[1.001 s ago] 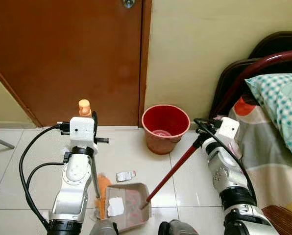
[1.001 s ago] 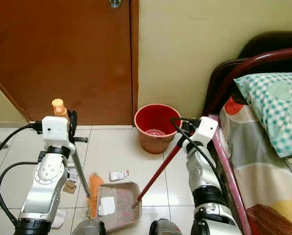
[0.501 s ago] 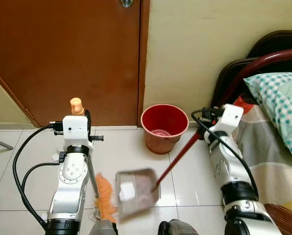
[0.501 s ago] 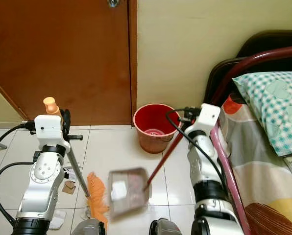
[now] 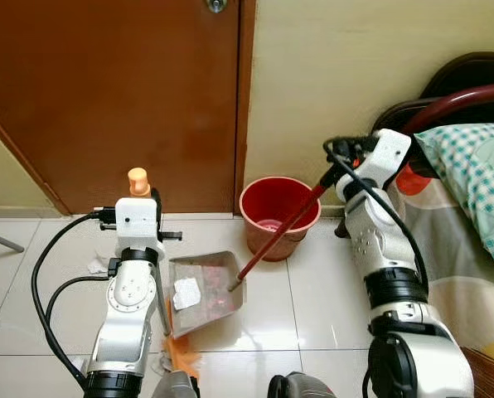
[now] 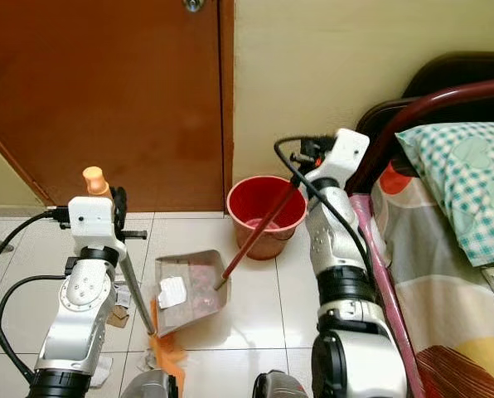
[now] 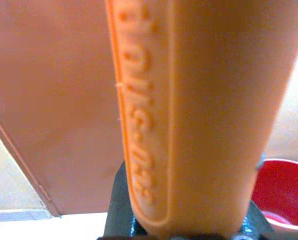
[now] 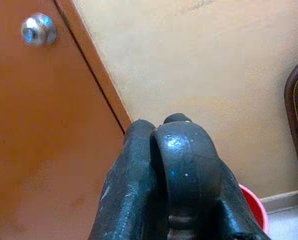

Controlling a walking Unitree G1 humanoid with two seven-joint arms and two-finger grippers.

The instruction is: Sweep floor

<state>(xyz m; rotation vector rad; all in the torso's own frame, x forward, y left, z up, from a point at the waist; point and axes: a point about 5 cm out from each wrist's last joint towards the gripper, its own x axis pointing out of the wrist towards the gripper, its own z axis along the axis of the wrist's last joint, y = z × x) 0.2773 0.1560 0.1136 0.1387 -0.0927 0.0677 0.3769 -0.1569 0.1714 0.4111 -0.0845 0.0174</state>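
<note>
The right gripper (image 5: 336,162) is raised near the cream wall, clamped on the top of the long red dustpan handle (image 5: 282,231), which slants down past the front of the round red plastic bucket (image 5: 278,217) to the grey dustpan (image 5: 200,290). The pan sits tilted above the white tiled floor (image 5: 305,298), just beside the bucket but not over it, with a scrap of white paper (image 5: 186,292) and reddish bits lying inside. From the right wrist camera its two black fingers (image 8: 181,175) are closed on the black end of the handle, the silver doorknob (image 8: 38,30) of the brown wooden door (image 5: 114,91) off to one side.

The left gripper (image 5: 147,195) is closed round the orange-capped broom handle (image 5: 139,179); that orange grip (image 7: 199,110) crowds the left wrist camera, raised lettering on it too blurred to read. The thin metal shaft runs down alongside the left arm to the orange bristles (image 5: 181,355) resting on the floor at the pan's near corner.

A few paper scraps (image 6: 118,313) lie on the tiles by the left arm. At the right stands a bed with a dark headboard (image 5: 454,91), a green checked pillow (image 5: 475,178) and a patterned sheet.
</note>
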